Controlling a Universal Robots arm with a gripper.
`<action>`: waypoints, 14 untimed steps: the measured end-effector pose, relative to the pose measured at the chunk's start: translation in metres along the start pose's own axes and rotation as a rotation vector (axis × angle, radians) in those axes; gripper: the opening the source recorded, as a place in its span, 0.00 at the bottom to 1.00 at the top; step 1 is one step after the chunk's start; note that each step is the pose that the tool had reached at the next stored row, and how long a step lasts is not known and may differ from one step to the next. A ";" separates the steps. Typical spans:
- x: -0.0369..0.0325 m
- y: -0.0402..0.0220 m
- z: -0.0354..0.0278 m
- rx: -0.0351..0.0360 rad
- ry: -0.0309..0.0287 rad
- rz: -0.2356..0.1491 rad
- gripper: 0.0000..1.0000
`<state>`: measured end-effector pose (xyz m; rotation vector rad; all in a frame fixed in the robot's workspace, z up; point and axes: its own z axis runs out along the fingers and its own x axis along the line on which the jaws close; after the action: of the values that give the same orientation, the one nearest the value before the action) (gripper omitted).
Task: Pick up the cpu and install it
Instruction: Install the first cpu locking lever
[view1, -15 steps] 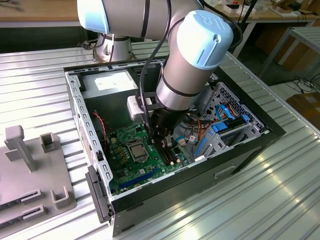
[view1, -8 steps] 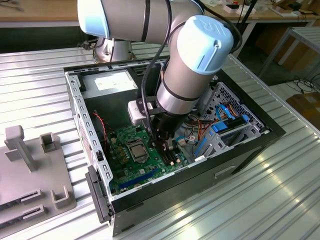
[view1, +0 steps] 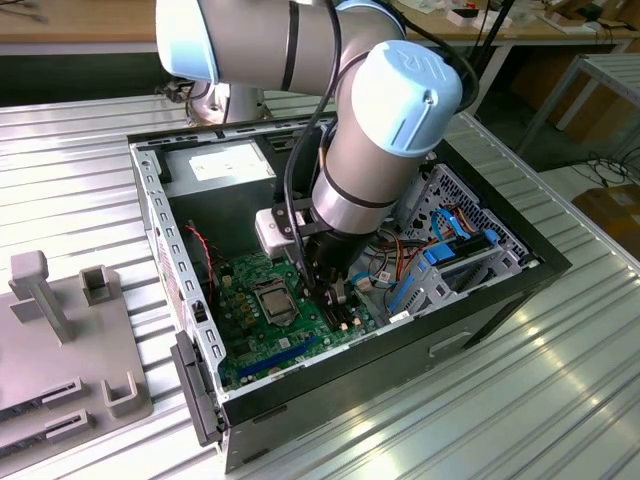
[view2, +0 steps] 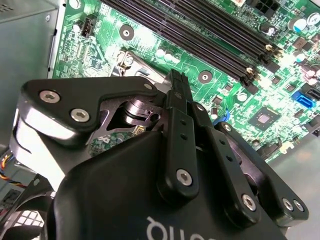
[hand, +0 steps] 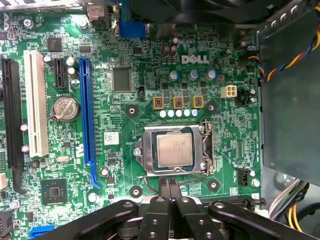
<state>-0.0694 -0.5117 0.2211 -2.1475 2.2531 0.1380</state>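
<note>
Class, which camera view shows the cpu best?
The first wrist view: the cpu lies face-on in its socket frame, unobstructed. The exterior view shows it small and oblique. In the second wrist view the tool hides most of it.

In the second wrist view, the gripper (view2: 176, 80) body is covering most of the socket (view2: 131, 62), hiding the cpu. In the exterior view, the arm (view1: 375, 130) is blocking the motherboard's (view1: 250, 320) far edge, and the fingertips are looking too small to judge.
</note>
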 end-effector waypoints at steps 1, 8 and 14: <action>0.0000 0.0000 0.0001 -0.0001 0.0001 -0.001 0.11; 0.0000 0.0000 0.0005 0.0000 -0.0002 -0.001 0.11; 0.0006 0.0000 0.0017 0.0000 0.0001 -0.001 0.11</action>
<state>-0.0695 -0.5122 0.2194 -2.1482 2.2524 0.1380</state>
